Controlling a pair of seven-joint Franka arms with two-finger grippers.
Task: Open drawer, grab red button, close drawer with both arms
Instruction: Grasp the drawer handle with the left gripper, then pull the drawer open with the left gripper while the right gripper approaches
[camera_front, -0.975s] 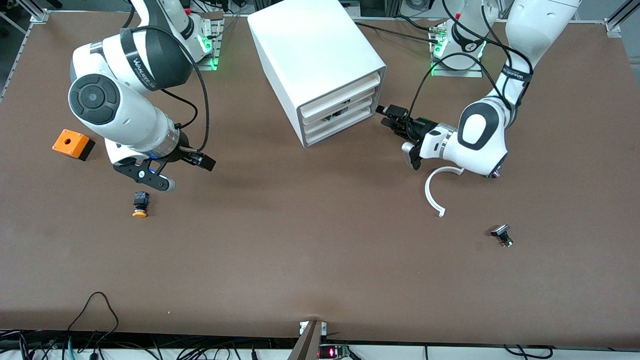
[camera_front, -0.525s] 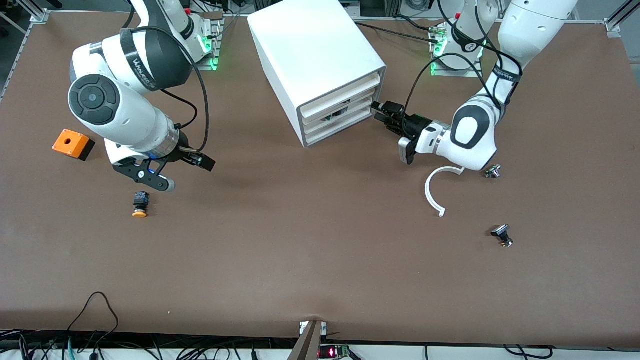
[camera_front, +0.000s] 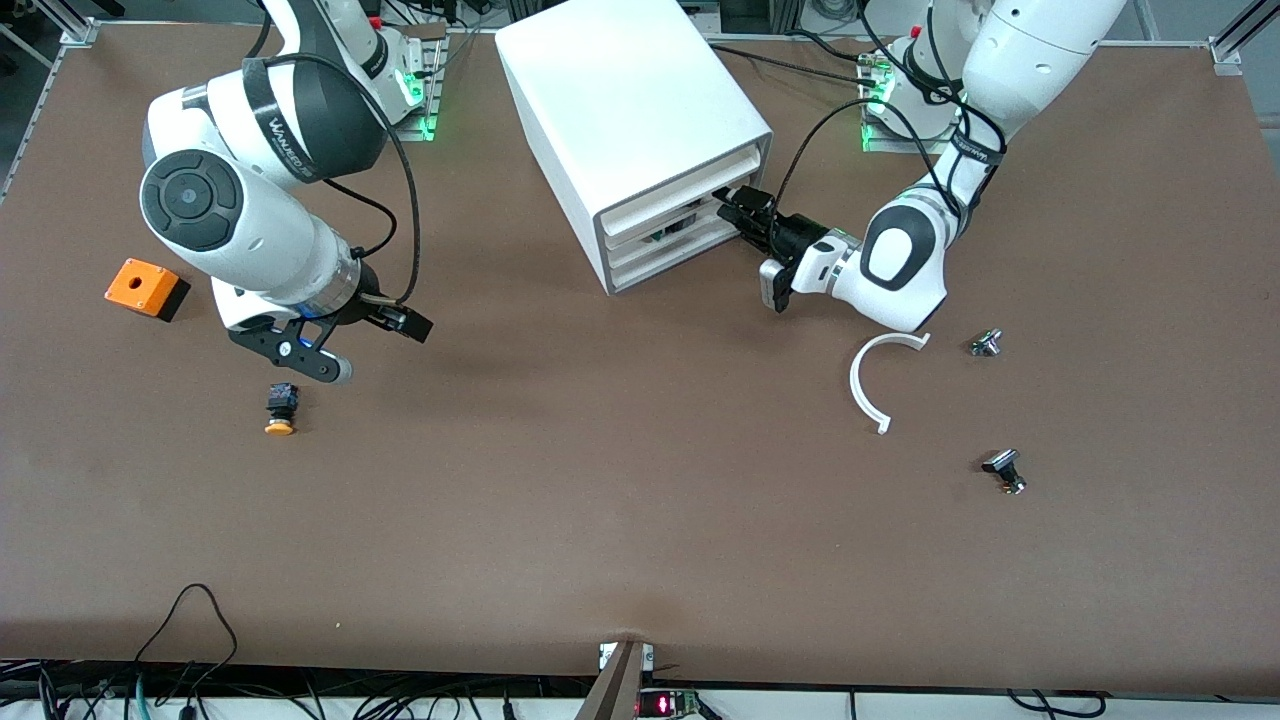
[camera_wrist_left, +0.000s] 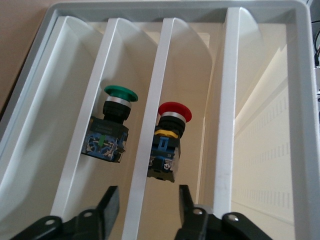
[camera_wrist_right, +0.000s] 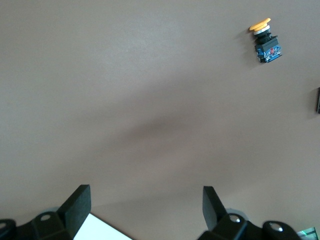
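Note:
The white drawer cabinet (camera_front: 640, 110) stands near the arms' bases, its front turned toward the left arm's end. My left gripper (camera_front: 735, 208) is at that front, level with the middle shelf, open and empty. In the left wrist view the open left gripper (camera_wrist_left: 146, 202) faces inside the cabinet (camera_wrist_left: 295, 100). The red-capped button (camera_wrist_left: 167, 145) lies there on its side, close ahead of the fingertips (camera_wrist_left: 185, 197), untouched. A white divider (camera_wrist_left: 145, 150) runs between the fingers. My right gripper (camera_front: 372, 348) waits open and empty over bare table; it also shows in the right wrist view (camera_wrist_right: 146, 202).
A green-capped button (camera_wrist_left: 111, 125) lies in the compartment beside the red one. An orange-yellow-capped button (camera_front: 281, 410) (camera_wrist_right: 264, 40) and an orange box (camera_front: 145, 288) lie toward the right arm's end. A white curved piece (camera_front: 868, 385) and two small metal parts (camera_front: 985, 343) (camera_front: 1005, 472) lie toward the left arm's end.
My left arm has swung toward the cabinet, bringing its gripper from beside the front up to the middle opening. The right arm has not moved.

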